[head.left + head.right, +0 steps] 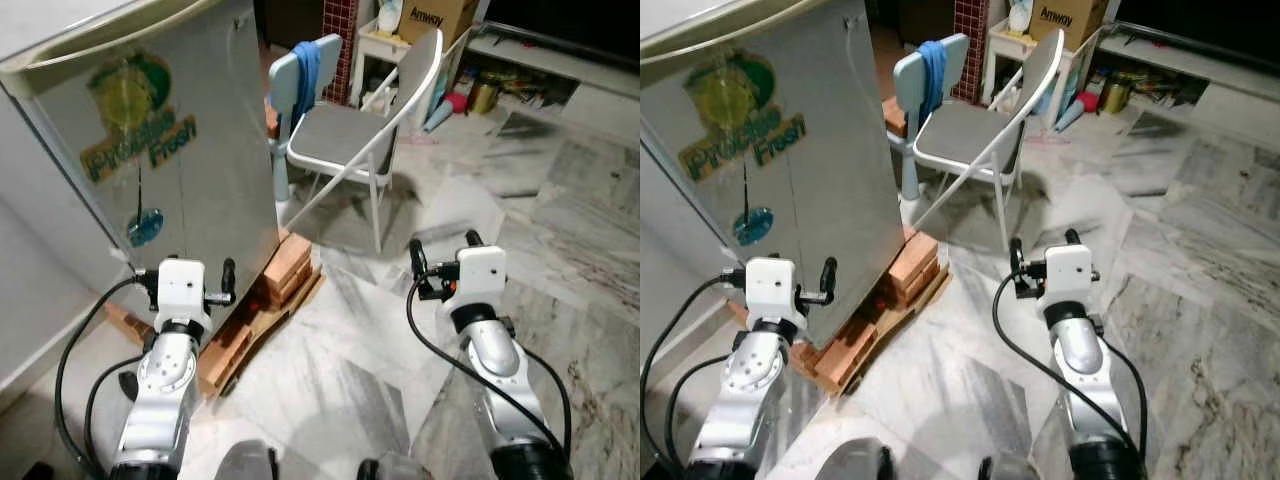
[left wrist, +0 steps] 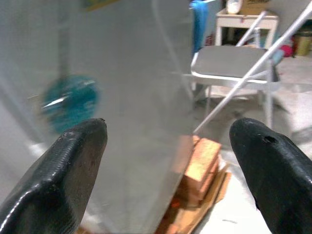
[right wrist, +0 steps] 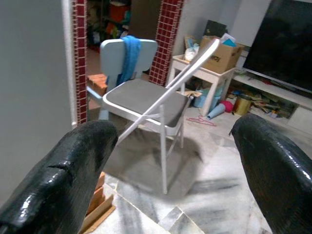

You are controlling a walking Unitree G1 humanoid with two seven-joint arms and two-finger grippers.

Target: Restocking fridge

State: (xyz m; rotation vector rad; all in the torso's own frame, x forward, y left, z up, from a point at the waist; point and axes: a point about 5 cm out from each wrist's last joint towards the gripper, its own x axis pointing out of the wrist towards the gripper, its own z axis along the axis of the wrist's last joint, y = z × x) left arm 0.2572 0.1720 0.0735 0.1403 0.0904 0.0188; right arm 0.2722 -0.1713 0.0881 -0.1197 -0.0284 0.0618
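The left gripper (image 1: 190, 282) hangs close in front of the fridge (image 1: 190, 140), fingers spread wide and empty, one fingertip just beside the lower corner of the steel door. The right gripper (image 1: 443, 262) is held out over bare marble floor (image 1: 560, 250), also wide open and holding nothing. The fridge is shut and shows its front door with a "Fresh" sticker (image 1: 140, 125) and a blue round sticker (image 1: 146, 227); the door seam can be made out along its left edge, and no goods for restocking are at hand. So the step is probably to open the door: it likely calls for bringing the left fingers onto the door edge rather than poking at the flat front, where they would only slide. The fridge sits raised on a wooden pallet (image 1: 270, 300) with bricks (image 1: 288, 262) at its corner; these jut out onto the floor near the robot's feet and could catch a step. Just past the corner stands a folding chair (image 1: 350, 140) beside a small blue chair (image 1: 292, 75) draped with a blue cloth (image 1: 307, 65), narrowing the way round. Farther off are a white side table (image 1: 378, 45), a cardboard box (image 1: 432, 18) and a low shelf (image 1: 540, 75) with clutter.
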